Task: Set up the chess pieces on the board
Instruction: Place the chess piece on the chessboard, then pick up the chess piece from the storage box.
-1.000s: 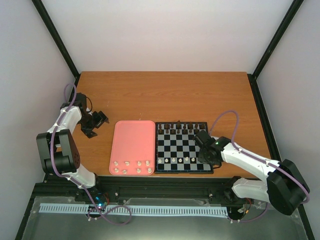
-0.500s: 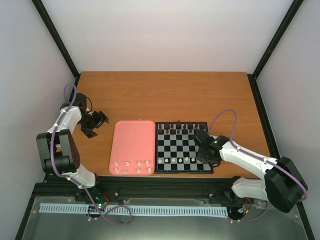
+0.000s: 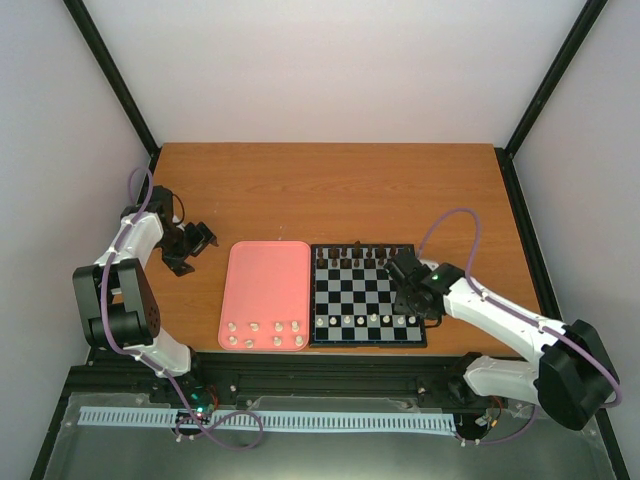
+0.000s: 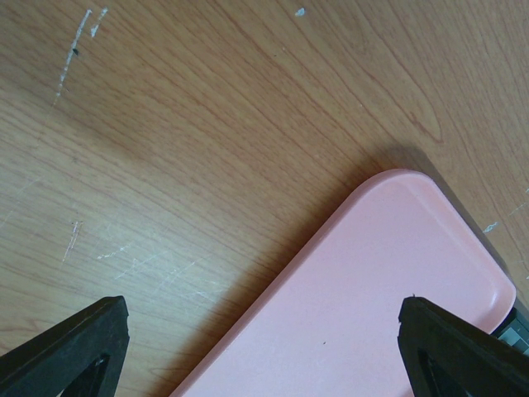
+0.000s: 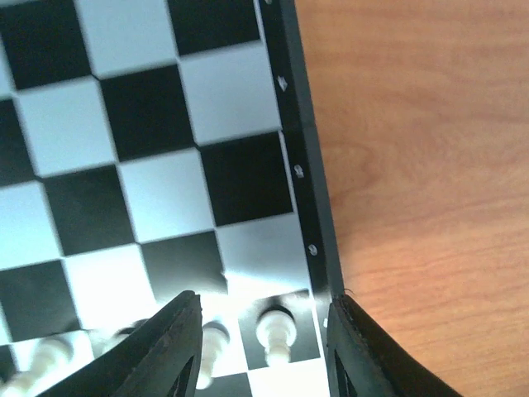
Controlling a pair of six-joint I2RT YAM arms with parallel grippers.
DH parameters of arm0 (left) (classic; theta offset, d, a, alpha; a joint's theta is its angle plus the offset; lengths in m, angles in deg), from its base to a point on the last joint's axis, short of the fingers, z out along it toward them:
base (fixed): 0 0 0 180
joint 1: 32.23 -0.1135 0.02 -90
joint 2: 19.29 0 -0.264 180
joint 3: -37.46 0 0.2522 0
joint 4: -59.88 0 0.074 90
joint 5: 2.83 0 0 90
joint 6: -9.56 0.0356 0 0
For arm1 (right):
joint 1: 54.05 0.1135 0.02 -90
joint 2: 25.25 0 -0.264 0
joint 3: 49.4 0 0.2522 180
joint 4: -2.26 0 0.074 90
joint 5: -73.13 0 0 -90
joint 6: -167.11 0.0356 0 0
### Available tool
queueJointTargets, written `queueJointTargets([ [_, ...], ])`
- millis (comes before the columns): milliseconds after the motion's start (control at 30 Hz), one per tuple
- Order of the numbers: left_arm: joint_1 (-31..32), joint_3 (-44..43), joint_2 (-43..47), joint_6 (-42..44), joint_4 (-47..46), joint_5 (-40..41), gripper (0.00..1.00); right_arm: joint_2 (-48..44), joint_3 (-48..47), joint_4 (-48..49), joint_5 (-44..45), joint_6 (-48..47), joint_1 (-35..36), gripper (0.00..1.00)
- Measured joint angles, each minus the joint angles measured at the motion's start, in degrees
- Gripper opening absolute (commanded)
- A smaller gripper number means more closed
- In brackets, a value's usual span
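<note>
The board [image 3: 366, 343] lies right of centre, with dark pieces along its far rows and a row of cream chess pieces [image 3: 360, 320] near its front. Several more cream pieces [image 3: 266, 333] stand at the pink tray's near end. My right gripper [image 3: 412, 303] hovers over the board's near right corner. In the right wrist view this gripper [image 5: 264, 299] is open, and a white pawn [image 5: 274, 336] stands free on a black square between its fingers, beside the board's rim [image 5: 302, 182]. A second pawn [image 5: 213, 347] stands to its left. My left gripper [image 3: 197, 241] is open and empty.
The pink tray [image 3: 265, 280] touches the board's left side. In the left wrist view the left gripper [image 4: 264, 331] hangs over the tray's corner [image 4: 397, 289] and the bare wooden table [image 4: 207, 124]. Black frame posts rise at the table's back corners.
The right gripper's jaws have spread apart, leaving the pawn standing on the rightmost square of the second row from the front. The right arm has shifted slightly. The left arm has not moved.
</note>
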Motion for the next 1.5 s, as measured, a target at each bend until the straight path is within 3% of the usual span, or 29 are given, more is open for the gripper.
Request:
queueJointTargets([
  [333, 0.0, 0.0, 0.0, 0.0, 0.0, -0.02, 1.0, 9.16, -17.27, 0.57, -0.28, -8.52, 2.01, 0.4],
  [733, 0.0, 0.02, 0.0, 0.0, -0.02, -0.33, 1.0, 33.2, -41.22, 3.06, -7.45, -23.23, 24.59, 0.44],
  [1000, 0.0, 0.02, 0.0, -0.02, -0.02, -0.74, 1.0, 42.03, -44.68, 1.95, -13.2, -28.3, 29.05, 0.46],
  [1500, 0.0, 0.02, -0.09, -0.02, -0.04, -1.11, 1.0, 45.62, -46.47, -0.02, -16.0, -30.93, 29.16, 0.48],
])
